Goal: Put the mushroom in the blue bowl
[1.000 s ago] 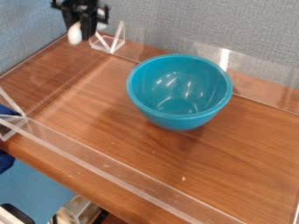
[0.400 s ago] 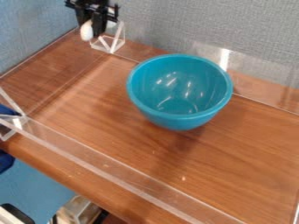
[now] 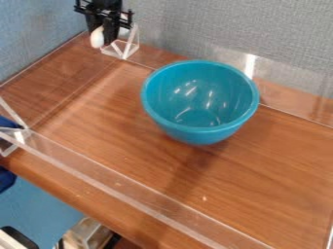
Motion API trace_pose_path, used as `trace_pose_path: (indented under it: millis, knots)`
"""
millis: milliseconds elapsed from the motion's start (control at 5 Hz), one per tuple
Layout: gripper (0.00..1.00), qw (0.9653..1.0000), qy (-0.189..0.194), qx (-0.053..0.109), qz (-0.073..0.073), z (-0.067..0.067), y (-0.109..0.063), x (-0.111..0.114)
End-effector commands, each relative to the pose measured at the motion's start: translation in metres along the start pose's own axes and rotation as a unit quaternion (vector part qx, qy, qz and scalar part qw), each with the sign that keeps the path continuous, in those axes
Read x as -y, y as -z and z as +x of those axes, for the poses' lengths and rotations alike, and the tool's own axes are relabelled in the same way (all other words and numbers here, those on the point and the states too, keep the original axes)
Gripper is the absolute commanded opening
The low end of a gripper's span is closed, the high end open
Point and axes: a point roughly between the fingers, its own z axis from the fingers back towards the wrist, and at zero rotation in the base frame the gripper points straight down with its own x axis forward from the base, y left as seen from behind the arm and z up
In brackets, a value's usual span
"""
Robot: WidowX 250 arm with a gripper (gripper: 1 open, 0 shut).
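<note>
The gripper [image 3: 100, 24] is hanging over the far left corner of the wooden table [image 3: 117, 126], pointing straight down with its jaws clamping the mushroom [image 3: 97, 38], which is dangling pale below the dark fingers. The blue bowl [image 3: 200, 101] is sitting well apart, toward the middle-right of the table, opening facing up.

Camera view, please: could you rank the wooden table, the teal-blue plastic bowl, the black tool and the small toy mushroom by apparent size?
1. Wooden table, largest.
2. Glossy teal-blue plastic bowl.
3. Black tool, partly cut off by the frame and farther back, so this rank is unsure.
4. Small cream-white toy mushroom, smallest.
</note>
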Motion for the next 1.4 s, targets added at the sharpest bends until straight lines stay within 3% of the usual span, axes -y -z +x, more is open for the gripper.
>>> trace_pose_path:
  millis: [0,400,1200]
  knots:
    - [0.0,0.9993,-0.009,0.032,0.018,0.013,-0.022,-0.002]
    - [0.0,0.9991,-0.018,0.024,0.029,0.022,-0.012,0.005]
    - [0.0,0.9976,-0.049,0.022,0.045,0.025,-0.015,0.005]
